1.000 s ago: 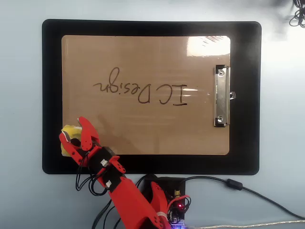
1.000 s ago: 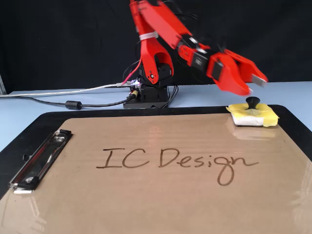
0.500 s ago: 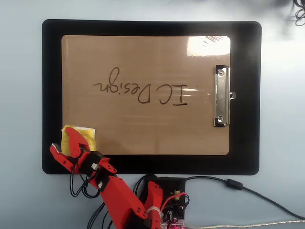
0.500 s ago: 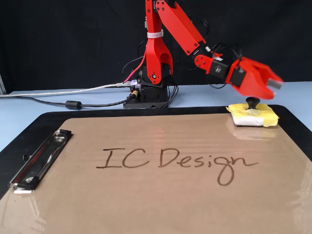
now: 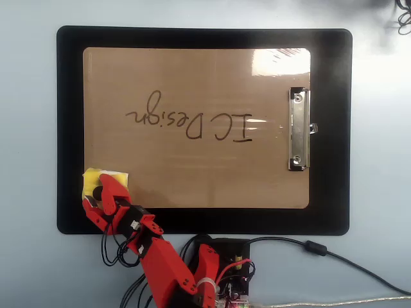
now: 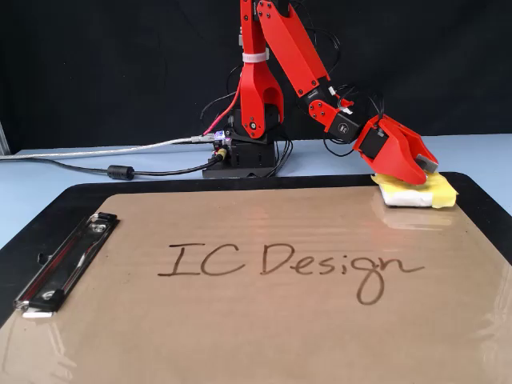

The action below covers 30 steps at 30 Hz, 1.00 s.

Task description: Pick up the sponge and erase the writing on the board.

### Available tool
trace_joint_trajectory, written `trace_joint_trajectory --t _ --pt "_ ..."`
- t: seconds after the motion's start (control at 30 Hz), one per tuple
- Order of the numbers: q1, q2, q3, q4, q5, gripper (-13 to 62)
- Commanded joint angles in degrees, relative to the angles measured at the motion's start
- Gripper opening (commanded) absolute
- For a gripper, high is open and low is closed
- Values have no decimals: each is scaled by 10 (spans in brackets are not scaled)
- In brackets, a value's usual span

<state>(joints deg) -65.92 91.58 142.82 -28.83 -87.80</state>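
The gripper (image 5: 96, 196) is covering much of the sponge (image 5: 117, 177) in the overhead view, hiding its centre. Jaw contact is not showing. The fixed view's edge is cutting off the board (image 6: 240, 336) below and the arm's top.

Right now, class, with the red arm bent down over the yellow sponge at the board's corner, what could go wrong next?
1. The pincer sits over the sponge; whether it grips cannot be seen, so a loose hold might drop the sponge mid-lift.
2. The sponge rests at the very corner of the board, overlapping the black mat, so a push might slide it off.
3. The writing lies mid-board, away from the sponge, so a short sweep could miss letters.
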Motion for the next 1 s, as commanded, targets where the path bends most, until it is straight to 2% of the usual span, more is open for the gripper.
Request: trace_joint_trajectory --t 0.0,0.13,0.33,0.4,0.53,0.57,0.73,0.97 --pt "-5 12 -4 3 0 301" --pt "-5 16 -5 62 1 295" --pt "-5 18 -3 68 18 179" --pt "-4 18 -4 65 29 122" --pt "27 24 -1 47 76 -62" --pt "50 30 1 27 91 -78" --pt "122 33 4 -62 102 -79" --pt "287 43 18 -56 106 -79"
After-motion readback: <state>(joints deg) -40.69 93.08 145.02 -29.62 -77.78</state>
